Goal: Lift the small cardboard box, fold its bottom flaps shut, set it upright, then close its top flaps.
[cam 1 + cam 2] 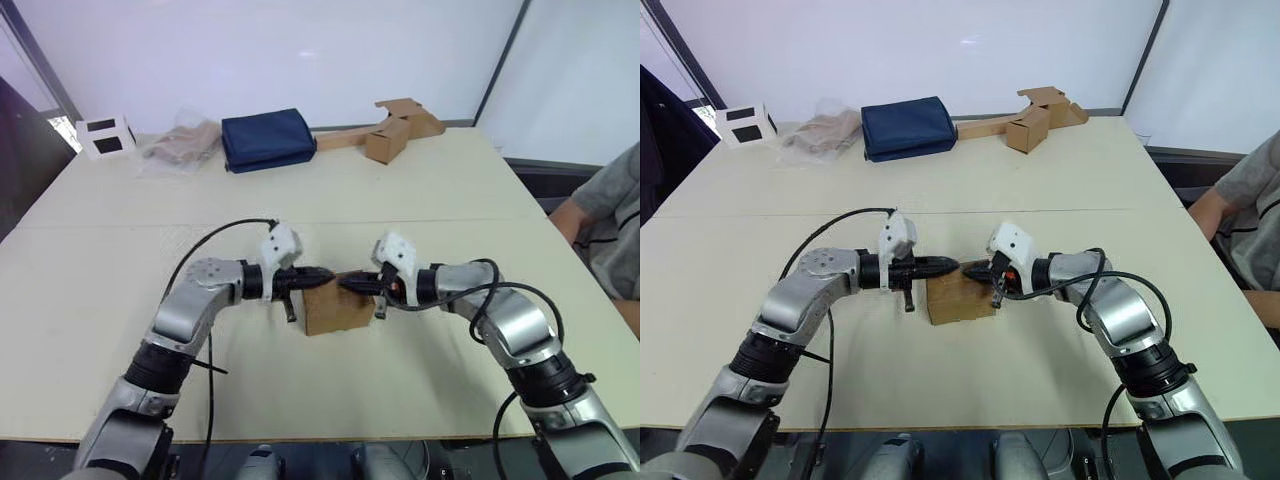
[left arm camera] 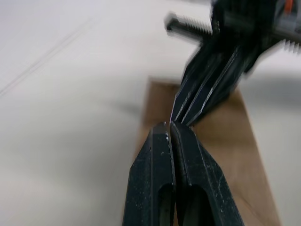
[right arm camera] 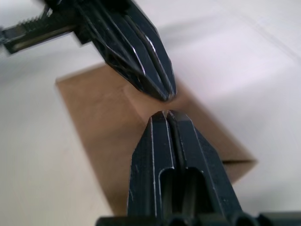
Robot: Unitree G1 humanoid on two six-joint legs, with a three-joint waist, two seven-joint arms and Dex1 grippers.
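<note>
Near the front edge of the table, at its middle, the left gripper [image 1: 318, 273] and the right gripper [image 1: 347, 284] meet tip to tip over the top of the small cardboard box [image 1: 335, 309]. Each gripper has its two black fingers pressed flat together, clamping nothing, and both wrist views show the two pairs of tips almost touching just above the brown top face. The box stands on the table with its top flaps [image 3: 141, 108] folded down, and a seam shows across them under the fingertips.

Outward from there, the table [image 1: 120, 300] is a pale cream surface with a faint joint line running from side to side across its middle. Along the far edge lie a white box with black squares [image 1: 106, 135] at the far left corner, a crumpled clear plastic bag [image 1: 180, 146] beside it, then a folded navy cloth bag [image 1: 267, 139], and toward the far right corner another small brown box joined to long cardboard strips [image 1: 388, 130]. Behind the table stand white wall panels with dark frames. A person in a grey shirt [image 1: 612, 215] sits at the right edge.
</note>
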